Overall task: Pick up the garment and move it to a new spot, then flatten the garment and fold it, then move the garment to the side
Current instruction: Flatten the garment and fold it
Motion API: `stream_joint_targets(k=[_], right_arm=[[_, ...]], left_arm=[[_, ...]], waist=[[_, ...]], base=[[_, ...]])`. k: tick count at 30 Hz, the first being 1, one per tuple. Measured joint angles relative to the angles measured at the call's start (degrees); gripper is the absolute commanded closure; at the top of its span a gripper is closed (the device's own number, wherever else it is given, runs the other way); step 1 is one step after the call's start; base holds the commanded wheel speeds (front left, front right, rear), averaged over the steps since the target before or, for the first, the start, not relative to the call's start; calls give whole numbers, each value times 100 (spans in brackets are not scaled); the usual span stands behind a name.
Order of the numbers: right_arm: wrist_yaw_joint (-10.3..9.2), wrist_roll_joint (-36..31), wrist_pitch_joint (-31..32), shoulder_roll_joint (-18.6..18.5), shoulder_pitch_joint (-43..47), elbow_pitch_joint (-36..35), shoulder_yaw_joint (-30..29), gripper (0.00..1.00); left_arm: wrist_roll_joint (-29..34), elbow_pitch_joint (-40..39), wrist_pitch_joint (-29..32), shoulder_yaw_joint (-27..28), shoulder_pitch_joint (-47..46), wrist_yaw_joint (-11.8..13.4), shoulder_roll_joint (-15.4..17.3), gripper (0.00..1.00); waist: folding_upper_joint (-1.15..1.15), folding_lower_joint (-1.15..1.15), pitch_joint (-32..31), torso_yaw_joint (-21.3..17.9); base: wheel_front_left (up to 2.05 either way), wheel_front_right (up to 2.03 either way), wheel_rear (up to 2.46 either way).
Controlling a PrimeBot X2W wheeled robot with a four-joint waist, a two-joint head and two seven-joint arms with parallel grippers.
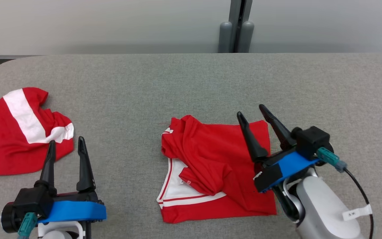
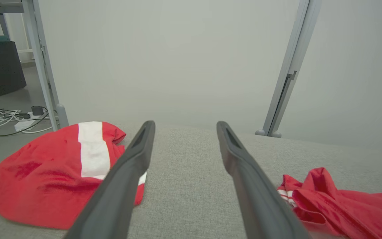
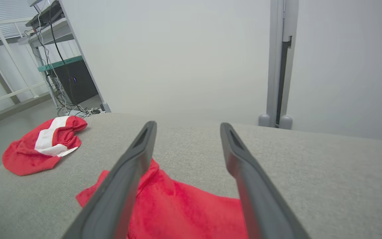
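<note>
Well left of the half-folded garment (image 1: 211, 166) on the grey table (image 1: 191, 83), you see a second, crumpled shirt (image 1: 18, 132), likely set aside. Your left gripper (image 1: 66, 140) hovers between the two, fingers apart, holding nothing, clear of the work. Your right gripper (image 1: 251, 111) moves quickly over the garment's right edge, fingers spread and empty.

Left gripper (image 1: 66, 140), right gripper (image 1: 251, 110): both spread wide
</note>
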Motion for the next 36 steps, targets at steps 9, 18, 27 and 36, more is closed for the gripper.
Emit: stream_joint_targets(k=[9, 18, 27, 36], right_arm=[[0, -426, -2, 3, 856, -803, -1010, 0], [0, -670, 42, 109, 1675, -1279, -1831, 0], [0, -626, 170, 130, 1824, -1423, -1968, 0], [0, -591, 224, 134, 1851, -1392, -1934, 0]], left_arm=[[68, 23, 0, 9, 71, -27, -1, 0], [149, 59, 0, 45, 225, -64, 0, 0], [279, 76, 0, -137, 266, -105, 3, 0], [456, 671, 0, -1524, 235, -269, 4, 0]], waist=[[0, 0, -136, -151], [0, 0, -325, -177], [0, 0, -404, -210], [0, -1, -458, -252]], base=[[0, 0, 0], [0, 0, 0], [0, 0, 0], [0, 0, 0]])
